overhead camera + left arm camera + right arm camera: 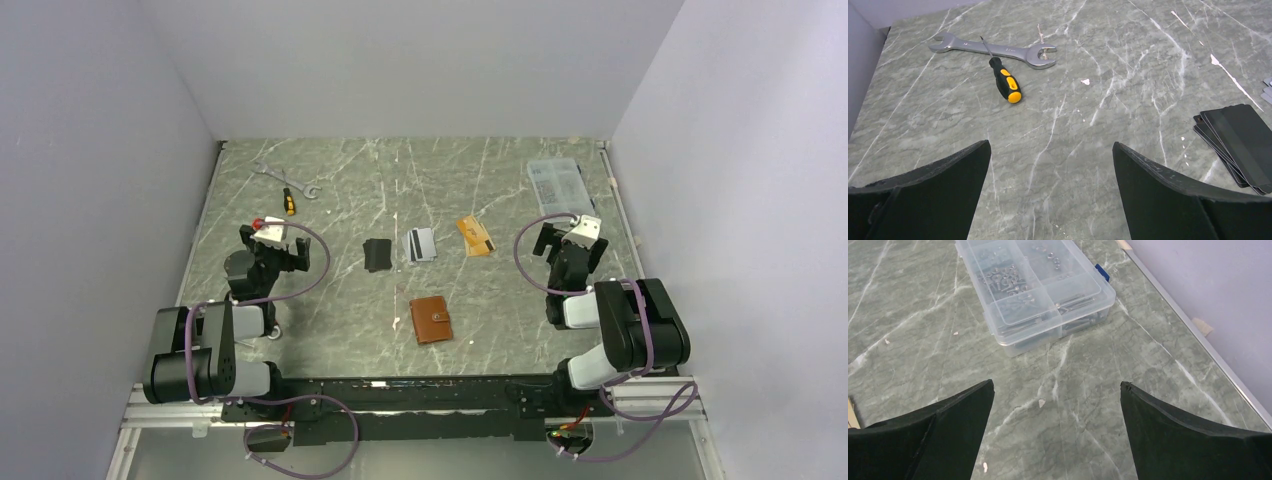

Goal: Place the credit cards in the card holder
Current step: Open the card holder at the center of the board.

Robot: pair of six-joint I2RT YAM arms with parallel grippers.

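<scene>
left gripper (1050, 165), right gripper (1057, 405): both spread wide, empty. holder (431, 320) shut, mid-table near bases. black cards (378, 254), silver cards (420, 244), orange cards (476, 236) in row beyond it, apart. likely first: unsnap holder, pin with one arm. cards lie flat, so catch an edge. wrench (993, 49), screwdriver (1005, 82) far left, box (1033, 287) far right; none looks in way.
</scene>
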